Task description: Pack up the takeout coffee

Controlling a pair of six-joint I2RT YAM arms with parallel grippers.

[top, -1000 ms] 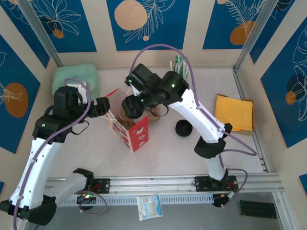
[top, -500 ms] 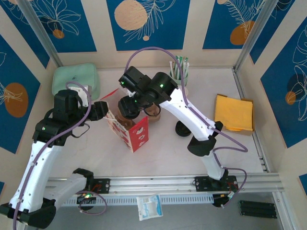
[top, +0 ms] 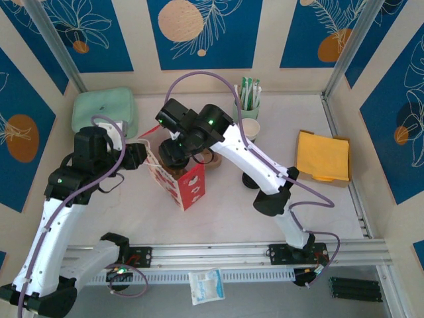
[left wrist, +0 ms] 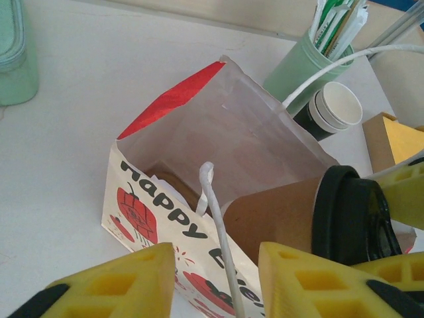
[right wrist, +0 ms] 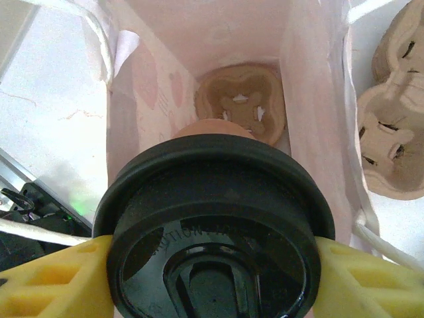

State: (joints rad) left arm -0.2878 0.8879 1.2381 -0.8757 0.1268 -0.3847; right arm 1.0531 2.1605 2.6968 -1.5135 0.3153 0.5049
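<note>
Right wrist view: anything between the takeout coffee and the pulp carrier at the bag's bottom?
Nothing. Right wrist view shows bare bag interior between the takeout coffee and the pulp carrier.

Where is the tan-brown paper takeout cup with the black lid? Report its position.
In the right wrist view, the tan-brown paper takeout cup hangs in the right gripper at the mouth of the open paper bag, above the brown moulded cup carrier inside it.

The tan-brown paper takeout cup [left wrist: 277,217] carries a glossy black round plastic lid [right wrist: 212,225]. The white paper bag [left wrist: 142,195] bears red motifs, black lettering and a red side.
</note>
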